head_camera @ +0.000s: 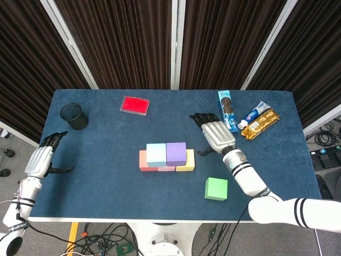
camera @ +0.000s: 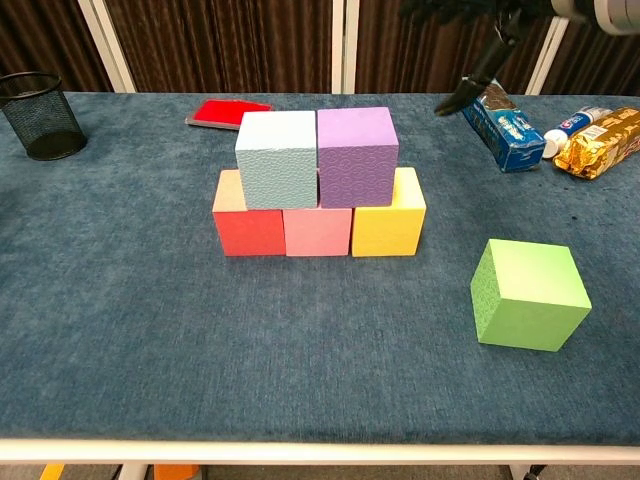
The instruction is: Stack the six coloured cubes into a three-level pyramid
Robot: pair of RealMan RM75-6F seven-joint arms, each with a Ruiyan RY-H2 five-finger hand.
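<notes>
I am counting six cubes: red (camera: 247,231), pink (camera: 317,232), yellow (camera: 388,227), light blue (camera: 277,160), purple (camera: 356,156), green (camera: 528,294). I am also seeing one mesh cup (head_camera: 74,116), one red pad (head_camera: 134,105), two snack packets (head_camera: 228,111), one toothpaste tube.

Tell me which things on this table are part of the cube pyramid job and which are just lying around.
Part of the job: red cube, pink cube, yellow cube, light blue cube, purple cube, green cube.

Lying about: black mesh cup, flat red box, blue biscuit pack, toothpaste tube, gold snack packet.
</notes>
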